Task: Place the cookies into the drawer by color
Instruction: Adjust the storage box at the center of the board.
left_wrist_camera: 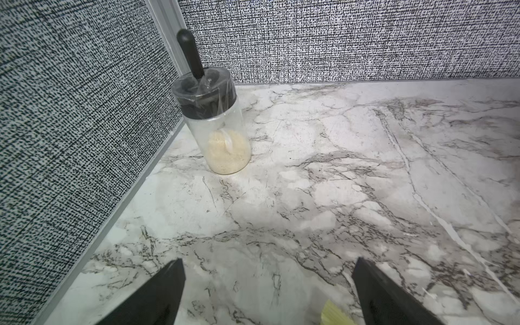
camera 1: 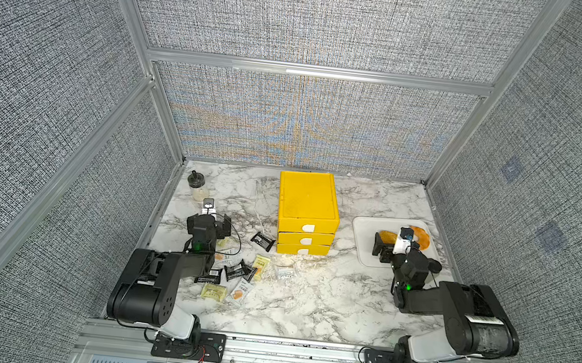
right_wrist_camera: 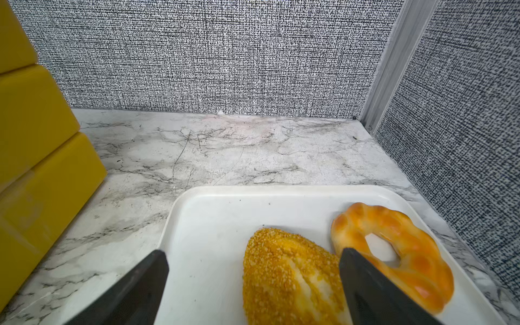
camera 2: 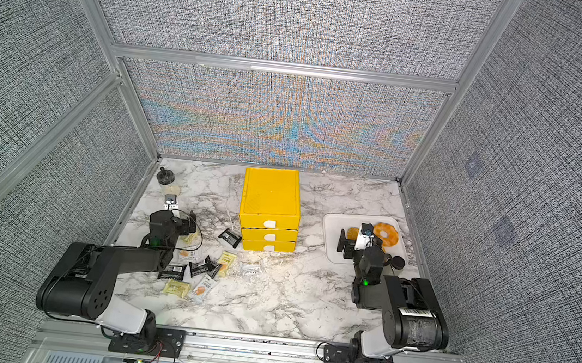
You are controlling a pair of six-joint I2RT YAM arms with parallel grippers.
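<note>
Left fingers, black, spread wide and empty, over bare marbled surface; pale yellow packet corner shows between them. Right fingers equally wide, empty, above flat white tray. Small wrapped cookies, black, pale yellow, white-orange, scattered left of centre in both top views. At centre, bright yellow three-drawer plastic box, just right of them.
</note>
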